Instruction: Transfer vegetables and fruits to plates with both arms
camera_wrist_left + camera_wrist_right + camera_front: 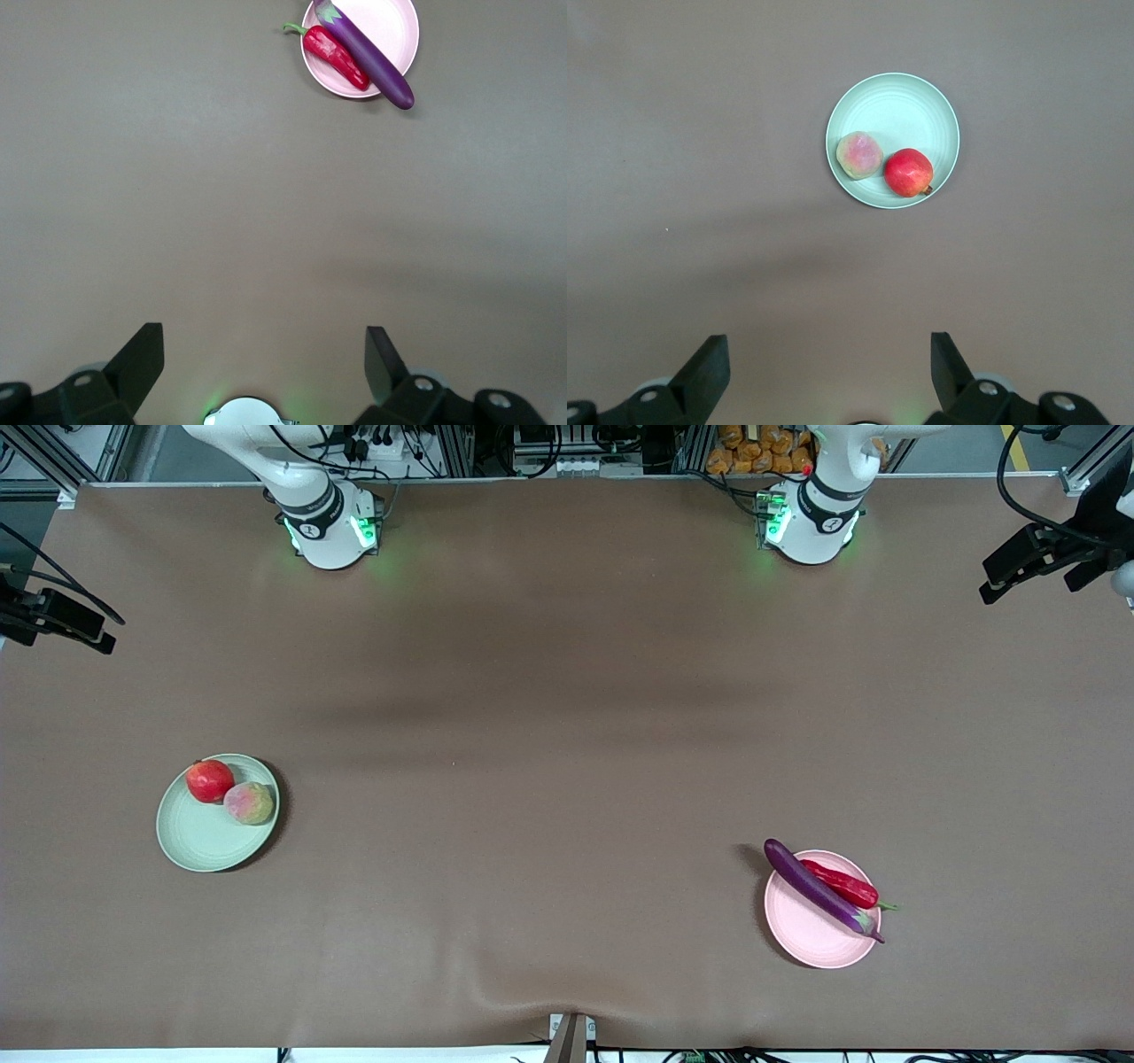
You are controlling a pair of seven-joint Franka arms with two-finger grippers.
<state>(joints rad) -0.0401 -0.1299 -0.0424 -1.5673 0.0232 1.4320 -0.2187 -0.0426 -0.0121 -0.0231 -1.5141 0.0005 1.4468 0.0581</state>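
Since both fruits sit on the green plate (205, 841) and the eggplant (819, 888) and chili (842, 883) on the pink plate (811, 939), the left hand (264, 363) and right hand (829, 363) wait wide apart, high over the table. The eggplant looks slippery; hold its middle.

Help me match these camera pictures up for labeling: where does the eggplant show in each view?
Front view: the eggplant lies across the pink plate, toward the left arm's end of the table.
Left wrist view: eggplant near the top edge, beside the chili.
Right wrist view: not in it.
Shared landmark: the pink plate.
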